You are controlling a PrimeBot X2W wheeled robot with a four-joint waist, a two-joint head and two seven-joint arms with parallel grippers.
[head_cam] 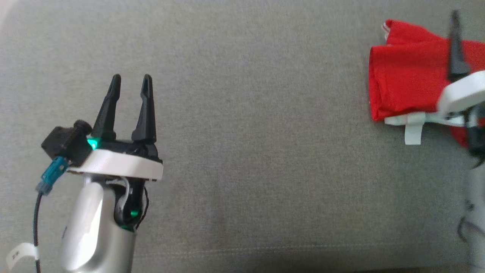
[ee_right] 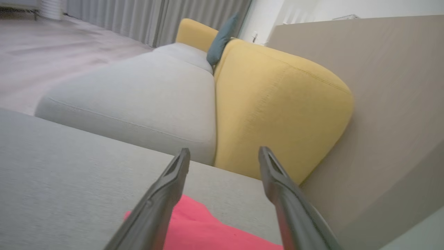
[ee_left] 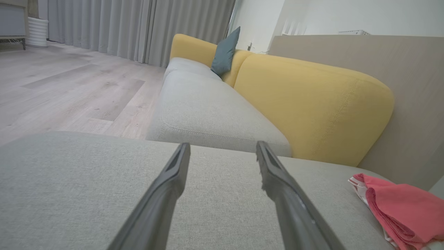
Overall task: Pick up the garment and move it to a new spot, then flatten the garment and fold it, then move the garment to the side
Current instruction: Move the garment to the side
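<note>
Garment (head_cam: pixel 405 76) on cushion (head_cam: pixel 242 125), R (far)

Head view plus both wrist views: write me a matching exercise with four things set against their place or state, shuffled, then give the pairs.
1. folded red fabric garment
2. left tool, two dark fingers
3. right tool, two dark fingers
4. square blue-grey cushion

A. open, over the garment
B. leaning on the yellow padded backrest
C. lying at the robot's right on the grey woven seat surface
D. open, over bare grey fabric, away from the garment

Pairs: 1-C, 2-D, 3-A, 4-B.
</note>
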